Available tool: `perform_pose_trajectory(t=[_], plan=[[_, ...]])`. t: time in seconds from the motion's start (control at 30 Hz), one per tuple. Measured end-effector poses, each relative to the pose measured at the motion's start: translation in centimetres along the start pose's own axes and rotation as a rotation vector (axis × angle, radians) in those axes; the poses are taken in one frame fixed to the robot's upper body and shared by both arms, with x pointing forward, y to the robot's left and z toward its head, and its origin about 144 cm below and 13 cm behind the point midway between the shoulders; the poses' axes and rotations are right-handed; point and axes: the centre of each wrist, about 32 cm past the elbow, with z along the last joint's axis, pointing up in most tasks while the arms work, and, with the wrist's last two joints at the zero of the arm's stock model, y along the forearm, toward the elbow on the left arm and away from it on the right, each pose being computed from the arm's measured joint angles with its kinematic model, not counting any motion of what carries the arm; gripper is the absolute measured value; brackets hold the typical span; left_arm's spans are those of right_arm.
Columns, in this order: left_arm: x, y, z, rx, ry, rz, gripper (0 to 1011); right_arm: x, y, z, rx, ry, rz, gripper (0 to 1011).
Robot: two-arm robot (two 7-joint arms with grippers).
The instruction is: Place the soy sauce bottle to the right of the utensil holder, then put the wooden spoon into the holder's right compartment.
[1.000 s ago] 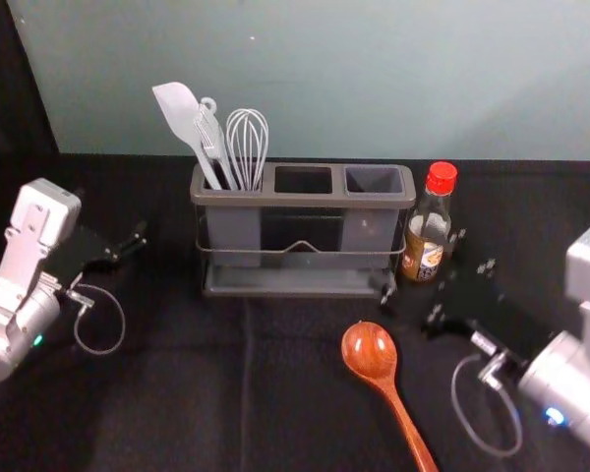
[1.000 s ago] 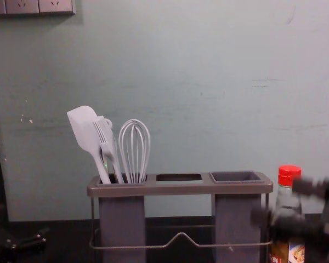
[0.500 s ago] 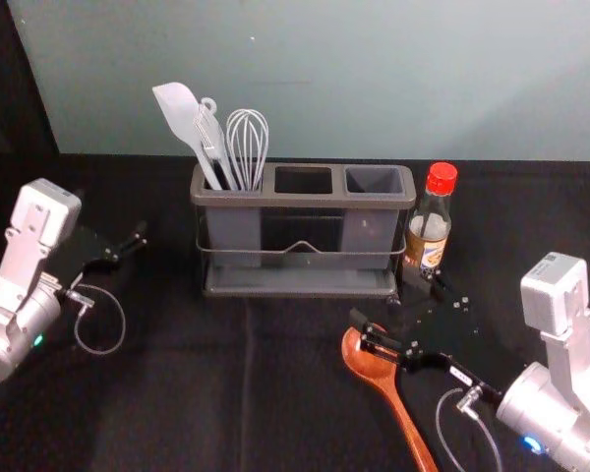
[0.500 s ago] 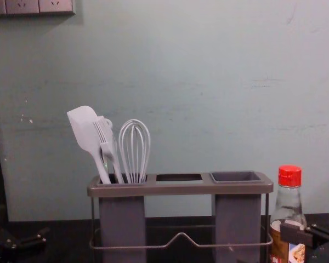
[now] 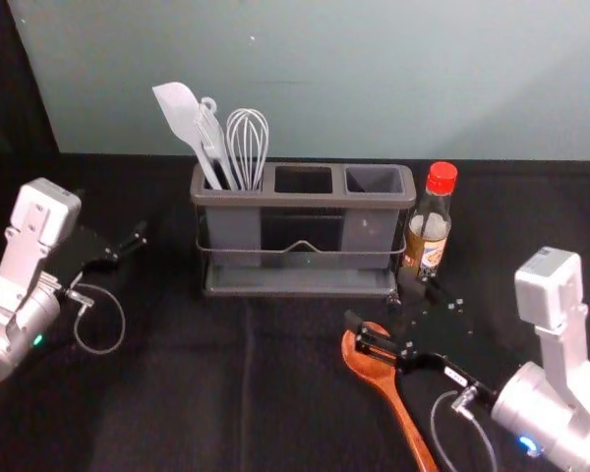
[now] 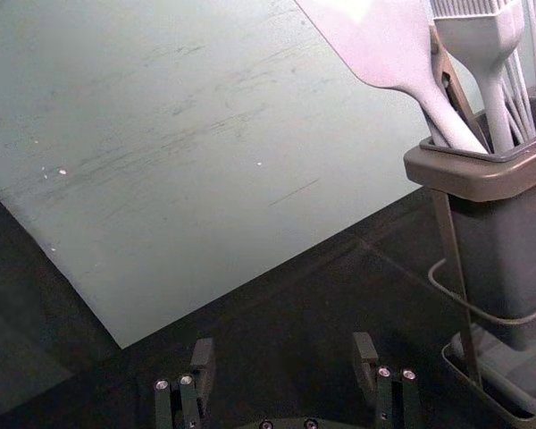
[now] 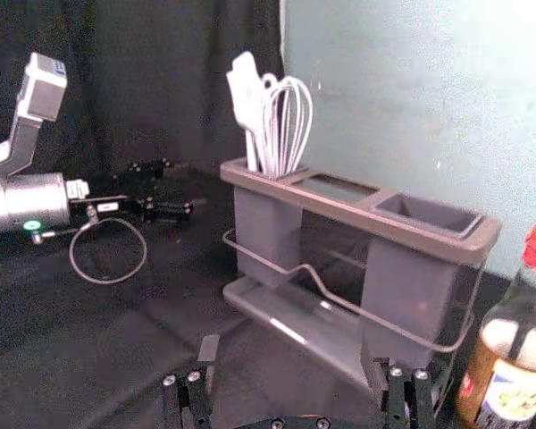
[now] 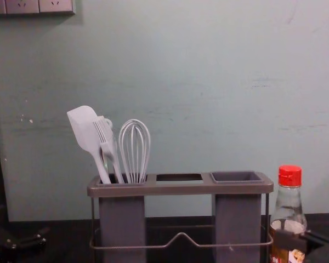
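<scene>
The soy sauce bottle (image 5: pixel 431 231) stands upright just beside the utensil holder (image 5: pixel 265 198), right of the head view's centre, so the first half of the job looks done. The wooden spoon (image 5: pixel 406 425) lies on the dark cloth (image 5: pixel 177 393) at lower centre, bowl up by the holder, handle running down to the frame's bottom edge.

The right gripper (image 7: pixel 289 349), reaching in from the lower right with its fingers wide apart and nothing between them, is over the spoon's bowl. That is my main worry: if it came down here, one finger could press on the rounded bowl and skid the spoon away, or pinch it so that it twists in the lift. Its other finger is near the bottle's base — a careless swing toward upper right could tip the bottle (touching or not, I cannot tell). Later, a slanted handle could catch the right compartment's rim (image 8: pixel 236 181).

The left gripper (image 6: pixel 284 341) idles at middle left, open and empty.
</scene>
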Motion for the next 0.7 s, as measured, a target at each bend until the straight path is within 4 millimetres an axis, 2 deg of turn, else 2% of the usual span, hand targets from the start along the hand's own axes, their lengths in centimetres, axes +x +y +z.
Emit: perform_pose_trajectory(t=[0.2,0.4,0.43,0.5,0.7], plan=[[0.0,0.0,0.0,0.000,0.000,0.000,1005,-1.5,-0.1,1.9,-0.108,0.044,-0.021,1000],[0.0,0.0,0.0,0.000,0.000,0.000,1005,-2.6,0.2,5.6,-0.306,0.094,-0.073,1000],[0.0,0.0,0.0,0.000,0.000,0.000,1005,-2.6,0.2,5.6,-0.306,0.094,-0.073,1000],[0.0,0.0,0.0,0.000,0.000,0.000,1005,-3.0,0.8,6.9,-0.386,0.090,-0.104,1000],[0.0,0.0,0.0,0.000,0.000,0.000,1005,-3.5,2.2,8.1,-0.515,0.094,-0.145,1000]])
